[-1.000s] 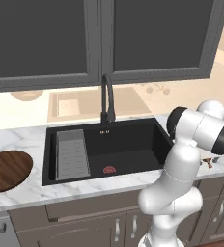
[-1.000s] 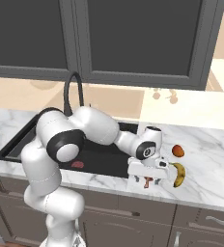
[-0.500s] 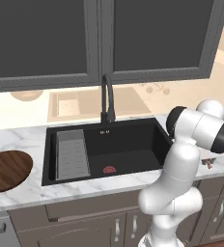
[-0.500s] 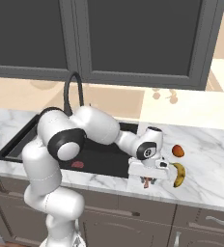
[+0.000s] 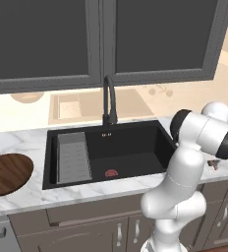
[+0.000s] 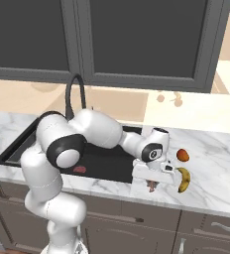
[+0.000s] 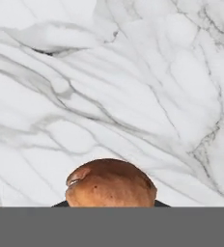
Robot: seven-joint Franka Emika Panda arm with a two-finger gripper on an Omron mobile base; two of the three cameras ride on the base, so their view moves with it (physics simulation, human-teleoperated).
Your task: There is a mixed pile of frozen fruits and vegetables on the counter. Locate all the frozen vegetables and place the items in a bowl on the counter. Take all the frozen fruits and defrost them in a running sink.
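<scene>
While the hand stands low over the right stretch of counter, the stock reads as follows.

Gripper (image 6: 151,185): fingers drawn together on the tan-brown piece (image 7: 110,183), pinched low at the counter's front edge; in the hand view its rounded brown end sits between the tips, over marble.
Tan-brown piece: judged a vegetable, so due for the bowl; not yet lifted clear, as far as can be told.
Banana (image 6: 184,179): lying on the counter just beside the gripper; a fruit, not yet in the sink.
Orange-red fruit (image 6: 183,155): on the counter beyond the banana, close by; likewise not yet in the sink.
Red chunk: in the sink.
Counter (image 6: 221,168): white marble, grey-veined.
Sink (image 5: 135,157): black basin, a red, half-round piece inside, near the front; no water visibly running from the faucet (image 5: 108,101).
Bowl (image 5: 7,173): dark wood, far left of the sink, well apart from the pile; nothing seen in it.
Progress: early; first vegetable in hand.
Writing, brands, labels: none legible.
</scene>
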